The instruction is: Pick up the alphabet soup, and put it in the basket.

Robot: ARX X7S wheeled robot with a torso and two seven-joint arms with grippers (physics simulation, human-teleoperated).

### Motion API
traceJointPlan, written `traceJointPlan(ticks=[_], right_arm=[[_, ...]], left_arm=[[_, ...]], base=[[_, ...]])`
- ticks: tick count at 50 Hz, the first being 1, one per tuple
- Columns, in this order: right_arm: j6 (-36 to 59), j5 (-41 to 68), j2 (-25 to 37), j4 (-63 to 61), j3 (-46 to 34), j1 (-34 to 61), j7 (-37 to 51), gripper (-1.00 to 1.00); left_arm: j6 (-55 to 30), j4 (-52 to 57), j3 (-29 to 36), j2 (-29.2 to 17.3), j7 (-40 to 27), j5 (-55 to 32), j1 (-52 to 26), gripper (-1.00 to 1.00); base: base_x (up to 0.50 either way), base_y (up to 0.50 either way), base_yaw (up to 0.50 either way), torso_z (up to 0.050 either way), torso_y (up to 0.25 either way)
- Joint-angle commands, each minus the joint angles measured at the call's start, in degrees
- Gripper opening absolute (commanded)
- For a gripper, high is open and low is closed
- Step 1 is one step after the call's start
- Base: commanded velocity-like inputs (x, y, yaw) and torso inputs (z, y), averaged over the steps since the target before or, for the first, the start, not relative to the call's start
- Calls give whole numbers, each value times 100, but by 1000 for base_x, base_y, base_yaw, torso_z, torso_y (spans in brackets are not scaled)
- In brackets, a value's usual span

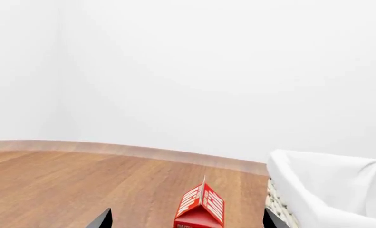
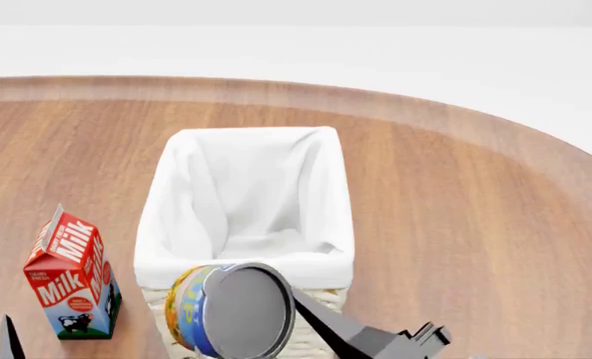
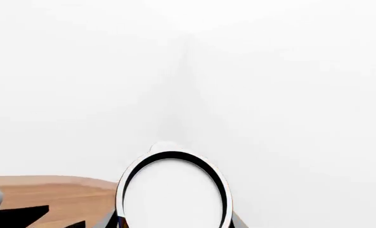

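Table [image 2: 475, 194] of brown wood is seen carrying the basket [image 2: 245, 258] near its middle. The alphabet soup [image 2: 230, 310] is held tipped, pinched by the right end effector [image 2: 310, 321], just before the basket's near rim. The left end effector [image 1: 184, 219] is spread.

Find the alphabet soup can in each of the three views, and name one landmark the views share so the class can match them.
Head view: alphabet soup at bottom centre, tilted, lid toward the camera, in front of the basket.
Right wrist view: only its lid shows, bottom centre.
Left wrist view: not in it.
Shared landmark: the wooden table, also in the left wrist view and the right wrist view.
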Motion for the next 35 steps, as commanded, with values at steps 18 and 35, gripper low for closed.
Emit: traceJointPlan(ticks=[18,35], right_arm=[[1294,43,-115,-321,270,654,1017,-100],[2772,639,-181,-394,164,1531,1438,-100]], left_arm=[[-42,64,21,-33,-46,-16,0,100],[-37,6,62,-26,-35,-8,-44,100]], base=[[0,0,0,0,1],[0,0,0,1,1]])
